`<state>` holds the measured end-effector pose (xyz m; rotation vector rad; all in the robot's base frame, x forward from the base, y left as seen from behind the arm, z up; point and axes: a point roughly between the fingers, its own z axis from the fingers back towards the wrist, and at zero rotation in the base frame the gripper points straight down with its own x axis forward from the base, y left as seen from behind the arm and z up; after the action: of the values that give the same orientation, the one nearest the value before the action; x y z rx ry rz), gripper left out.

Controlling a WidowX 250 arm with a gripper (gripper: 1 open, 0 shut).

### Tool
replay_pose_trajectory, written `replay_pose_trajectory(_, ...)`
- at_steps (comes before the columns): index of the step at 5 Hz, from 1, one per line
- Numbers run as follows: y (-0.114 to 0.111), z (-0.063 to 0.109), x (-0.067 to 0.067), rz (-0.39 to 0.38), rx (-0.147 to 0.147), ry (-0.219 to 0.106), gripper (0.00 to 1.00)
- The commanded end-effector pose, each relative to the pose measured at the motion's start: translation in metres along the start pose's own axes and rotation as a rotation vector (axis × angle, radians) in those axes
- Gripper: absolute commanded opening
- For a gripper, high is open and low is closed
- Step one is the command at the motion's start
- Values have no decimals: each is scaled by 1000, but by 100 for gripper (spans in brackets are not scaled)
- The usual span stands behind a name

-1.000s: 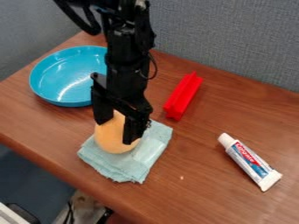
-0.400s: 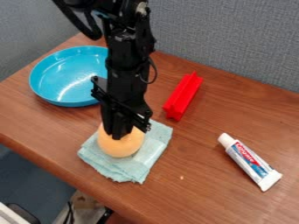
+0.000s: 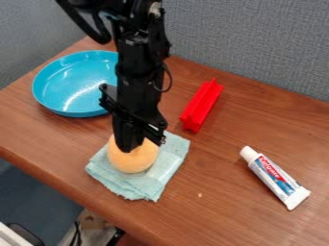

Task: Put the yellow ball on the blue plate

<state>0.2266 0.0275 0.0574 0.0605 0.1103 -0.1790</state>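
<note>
The yellow ball (image 3: 130, 159) rests on a pale teal folded cloth (image 3: 141, 173) near the table's front. My black gripper (image 3: 134, 137) comes straight down onto the ball's top, its fingers drawn in and shut on the ball. The upper part of the ball is hidden behind the fingers. The blue plate (image 3: 58, 94) sits at the back left of the table, with nothing in it, about a plate's width from the ball.
A red block (image 3: 201, 104) lies right of the arm. A toothpaste tube (image 3: 275, 177) lies at the front right. The wooden table's front edge runs just below the cloth. A grey wall stands behind.
The fingers, spread either side of the ball a second ago, have closed onto it. The arm has barely moved, and the ball still sits on the cloth.
</note>
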Motion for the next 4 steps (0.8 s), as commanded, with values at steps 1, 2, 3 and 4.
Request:
replay_pose_trajectory(1, -4, 11, 1, -13, 11, -36, 100)
replay_pose_trajectory(2, -5, 13, 0, -16, 13, -44, 100)
replay_pose_trajectory(3, -5, 11, 1, -20, 13, -47, 0)
replay_pose_trajectory(4, -5, 11, 2, -26, 13, -50, 0)
